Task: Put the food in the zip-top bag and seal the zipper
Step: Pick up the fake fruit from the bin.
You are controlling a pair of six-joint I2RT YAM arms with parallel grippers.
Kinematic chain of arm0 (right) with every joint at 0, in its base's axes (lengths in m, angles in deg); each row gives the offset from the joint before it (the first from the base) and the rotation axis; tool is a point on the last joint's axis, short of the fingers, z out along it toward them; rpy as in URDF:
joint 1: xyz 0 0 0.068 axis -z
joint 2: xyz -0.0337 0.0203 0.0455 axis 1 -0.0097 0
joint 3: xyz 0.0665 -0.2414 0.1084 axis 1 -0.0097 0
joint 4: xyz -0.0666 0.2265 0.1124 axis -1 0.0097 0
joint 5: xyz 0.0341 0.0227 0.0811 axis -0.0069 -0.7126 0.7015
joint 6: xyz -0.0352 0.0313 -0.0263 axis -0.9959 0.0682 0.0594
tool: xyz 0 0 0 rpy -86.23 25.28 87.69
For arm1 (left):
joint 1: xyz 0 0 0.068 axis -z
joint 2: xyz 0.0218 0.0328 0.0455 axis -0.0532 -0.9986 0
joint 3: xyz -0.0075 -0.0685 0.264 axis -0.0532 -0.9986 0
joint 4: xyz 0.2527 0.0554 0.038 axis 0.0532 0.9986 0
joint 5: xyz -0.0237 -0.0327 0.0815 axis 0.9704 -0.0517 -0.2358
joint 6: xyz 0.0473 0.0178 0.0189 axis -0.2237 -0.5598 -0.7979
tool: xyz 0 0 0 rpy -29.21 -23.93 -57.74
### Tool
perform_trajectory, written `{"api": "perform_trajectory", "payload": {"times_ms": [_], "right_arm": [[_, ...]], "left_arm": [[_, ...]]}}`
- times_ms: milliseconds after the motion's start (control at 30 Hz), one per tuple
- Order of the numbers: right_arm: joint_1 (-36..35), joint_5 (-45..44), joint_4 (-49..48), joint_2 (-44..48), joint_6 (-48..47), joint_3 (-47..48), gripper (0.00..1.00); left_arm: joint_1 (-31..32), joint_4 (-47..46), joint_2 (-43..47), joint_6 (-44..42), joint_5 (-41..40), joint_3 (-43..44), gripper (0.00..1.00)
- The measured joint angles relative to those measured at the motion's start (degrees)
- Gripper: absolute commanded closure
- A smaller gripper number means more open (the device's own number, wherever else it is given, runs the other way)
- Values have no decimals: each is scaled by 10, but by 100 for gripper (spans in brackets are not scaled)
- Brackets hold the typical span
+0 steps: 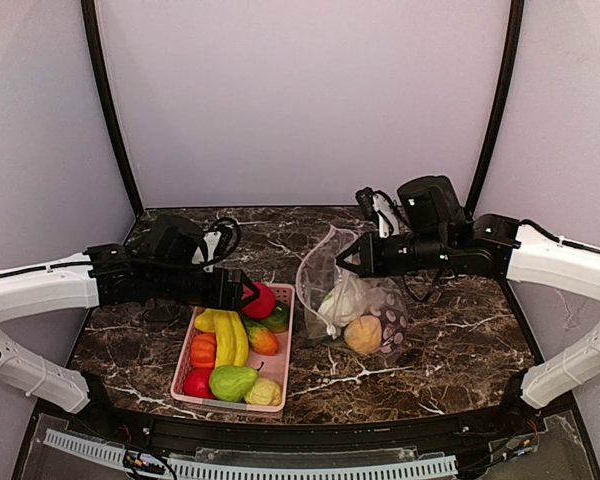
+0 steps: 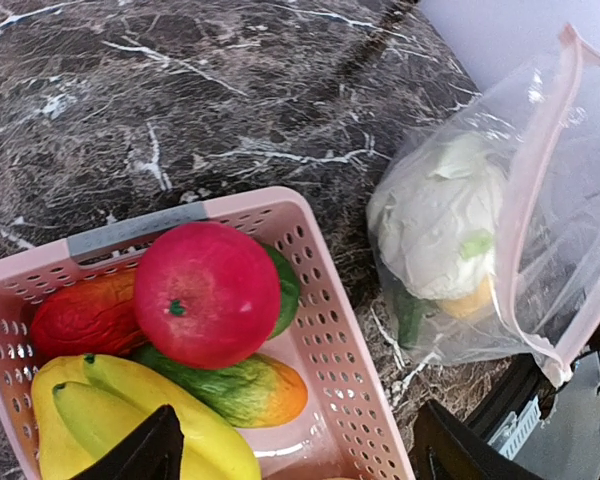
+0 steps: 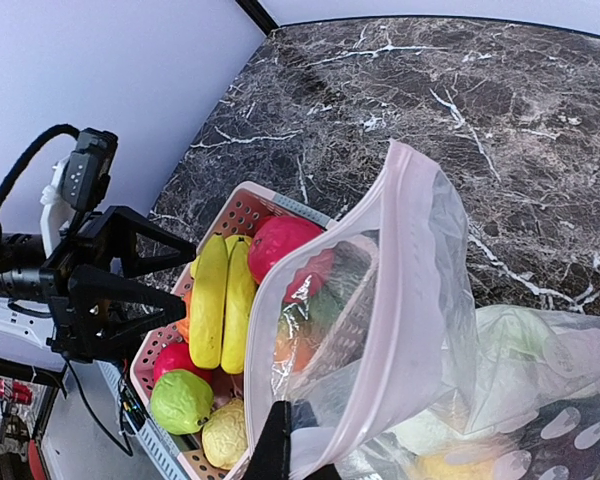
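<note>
The clear zip-top bag [image 1: 352,300] stands right of the basket with its mouth held up. Inside lie a white cauliflower [image 1: 340,300] and a yellow-orange ball [image 1: 363,335]. My right gripper [image 3: 305,462] is shut on the bag's mouth edge beside the pinkish zipper [image 3: 395,300]. My left gripper [image 2: 300,455] hangs open over the basket's far end with nothing between its fingers. Just ahead of it a red fruit [image 2: 206,293] rests on other food, beside the yellow banana [image 2: 140,415] and a green-orange piece [image 2: 242,385].
The pink slatted basket [image 1: 288,345] sits left of the table's centre, holding several more toys: a green fruit [image 1: 232,382], a pale yellow lump [image 1: 264,392], red and orange pieces. A black rail runs along the table's near edge [image 1: 300,430]. Bare marble lies behind both arms.
</note>
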Motion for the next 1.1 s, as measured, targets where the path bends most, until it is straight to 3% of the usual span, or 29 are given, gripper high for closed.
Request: {"api": "perform_trajectory", "payload": {"times_ms": [400, 667, 867, 1100], "right_arm": [[0, 4, -3, -1, 0, 0, 100], [0, 5, -3, -1, 0, 0, 100], [0, 5, -3, -3, 0, 0, 100], [0, 5, -2, -6, 0, 0, 100]], "left_arm": [[-50, 5, -83, -15, -9, 29, 4], [-57, 4, -129, -26, -7, 45, 2], [-58, -8, -146, -26, 8, 46, 4], [-62, -26, -168, -26, 23, 46, 17]]}}
